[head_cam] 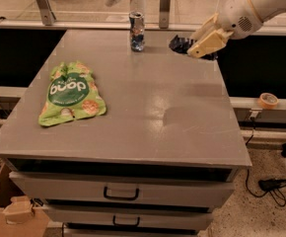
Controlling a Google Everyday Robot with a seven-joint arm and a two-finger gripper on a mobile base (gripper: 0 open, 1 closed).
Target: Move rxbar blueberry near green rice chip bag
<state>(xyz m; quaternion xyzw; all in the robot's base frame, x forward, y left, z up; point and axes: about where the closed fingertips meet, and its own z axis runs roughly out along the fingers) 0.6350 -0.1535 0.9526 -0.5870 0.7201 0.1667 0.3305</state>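
The green rice chip bag [71, 94] lies flat on the left side of the grey table [148, 117]. My gripper [190, 46] hangs over the table's far right corner, far to the right of the bag. Its pale fingers [207, 42] are closed on a small dark thing, the rxbar blueberry [180, 44], held above the tabletop. The bar's lettering does not show, and the fingers partly hide it.
An upright blue-and-silver drink can [137, 31] stands at the far middle of the table, left of the gripper. A roll of tape [268, 100] sits on a ledge to the right. Drawers [121, 194] are below the front edge, with a cardboard box [5, 211] at the lower left.
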